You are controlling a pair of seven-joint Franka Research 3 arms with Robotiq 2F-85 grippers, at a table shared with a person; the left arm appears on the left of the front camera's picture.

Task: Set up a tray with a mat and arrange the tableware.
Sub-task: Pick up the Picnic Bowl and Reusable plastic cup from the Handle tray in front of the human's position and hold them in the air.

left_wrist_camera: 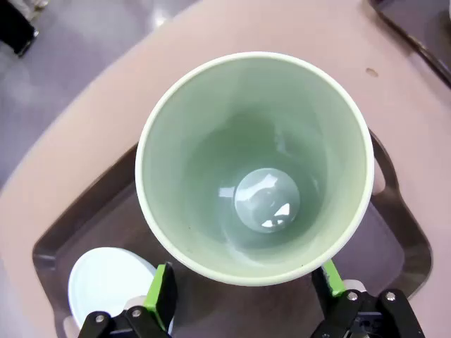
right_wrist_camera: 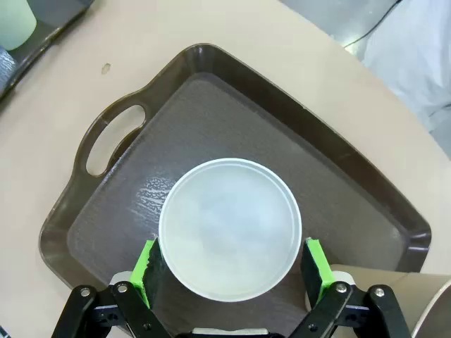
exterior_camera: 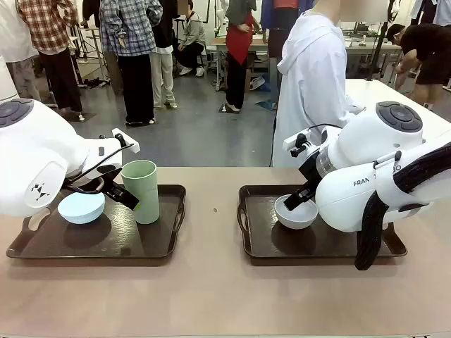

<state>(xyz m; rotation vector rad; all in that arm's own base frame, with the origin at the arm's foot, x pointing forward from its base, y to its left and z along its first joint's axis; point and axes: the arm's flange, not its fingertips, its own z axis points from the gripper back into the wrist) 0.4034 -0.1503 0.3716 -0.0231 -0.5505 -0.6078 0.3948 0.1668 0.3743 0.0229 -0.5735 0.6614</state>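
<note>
Tumbler (exterior_camera: 140, 190), pale green, matte, upright

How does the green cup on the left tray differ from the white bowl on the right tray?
The green cup is tall and narrow; the white bowl is low and wide. The cup shares the left tray with a blue bowl; the white bowl sits on the right tray. Both stand upright and empty, the cup framed by the open left tool, the bowl by the open right tool.
</note>
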